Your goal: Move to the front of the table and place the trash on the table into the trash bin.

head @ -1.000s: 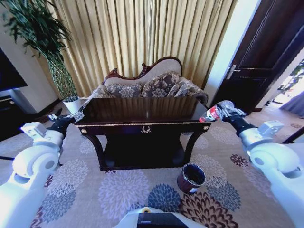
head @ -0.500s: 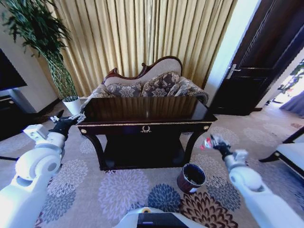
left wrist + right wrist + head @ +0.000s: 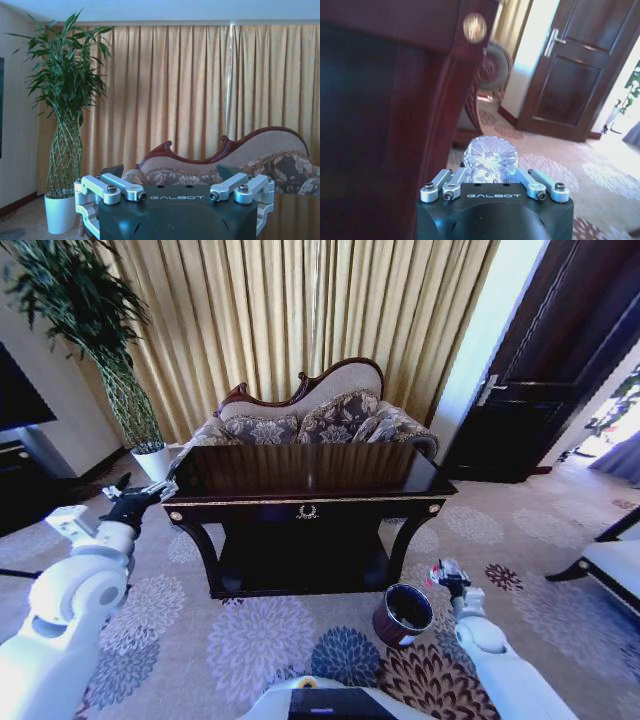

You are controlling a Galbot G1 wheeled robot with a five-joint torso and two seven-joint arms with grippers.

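Note:
My right gripper (image 3: pixel 444 574) is low over the carpet, just right of and slightly above the trash bin (image 3: pixel 403 613), a small round maroon bucket standing by the table's front right leg. It is shut on the trash, a clear plastic bottle (image 3: pixel 436 576) with a red label. In the right wrist view the bottle's ribbed clear base (image 3: pixel 490 159) sits between the jaws. The dark glossy table (image 3: pixel 300 502) with gold trim stands straight ahead. My left gripper (image 3: pixel 140 497) hovers open and holding nothing off the table's front left corner.
A patterned sofa (image 3: pixel 310 425) stands behind the table before gold curtains. A tall plant in a white pot (image 3: pixel 152 460) is at the back left. At the right are a dark door (image 3: pixel 540 390) and a chair's edge (image 3: pixel 610 565). Floral carpet surrounds the bin.
My right arm has dropped from the table's right corner height down to beside the trash bin, carrying the bottle. The left arm has hardly moved.

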